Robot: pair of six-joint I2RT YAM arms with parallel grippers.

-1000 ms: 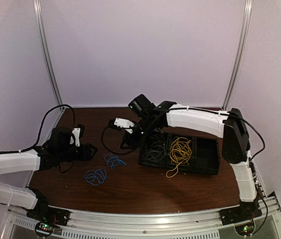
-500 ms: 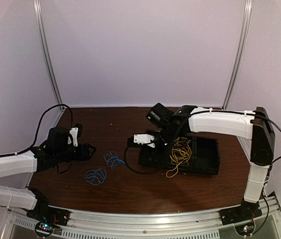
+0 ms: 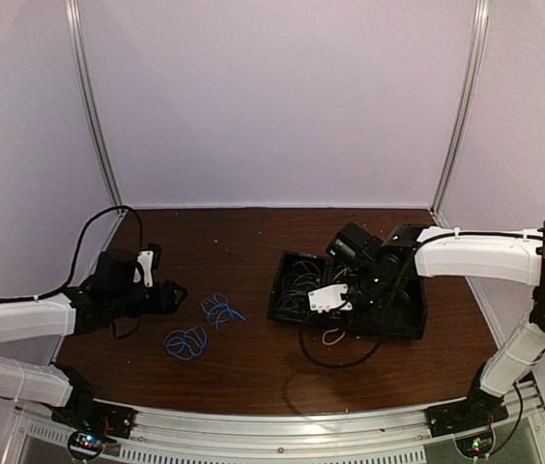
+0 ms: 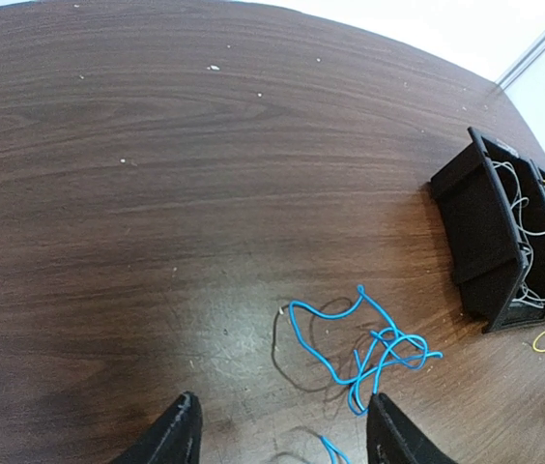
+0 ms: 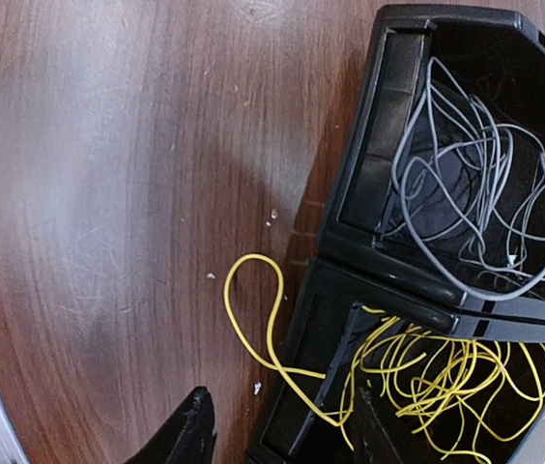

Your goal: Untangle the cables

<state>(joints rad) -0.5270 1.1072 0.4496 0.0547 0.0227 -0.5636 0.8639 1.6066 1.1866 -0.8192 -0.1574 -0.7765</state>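
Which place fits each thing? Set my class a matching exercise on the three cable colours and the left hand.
Things: 1 yellow cable; 2 grey cable; 3 blue cables; 4 left hand.
Places: A loose on the table; B in the end compartment of the black tray; C open above the table; D in the tray, one loop spilling onto the table.
Pairs: 1-D, 2-B, 3-A, 4-C.

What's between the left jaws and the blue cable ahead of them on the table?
Nothing visible. In the left wrist view only bare table lies between the open left jaws and the blue cable just ahead of them.
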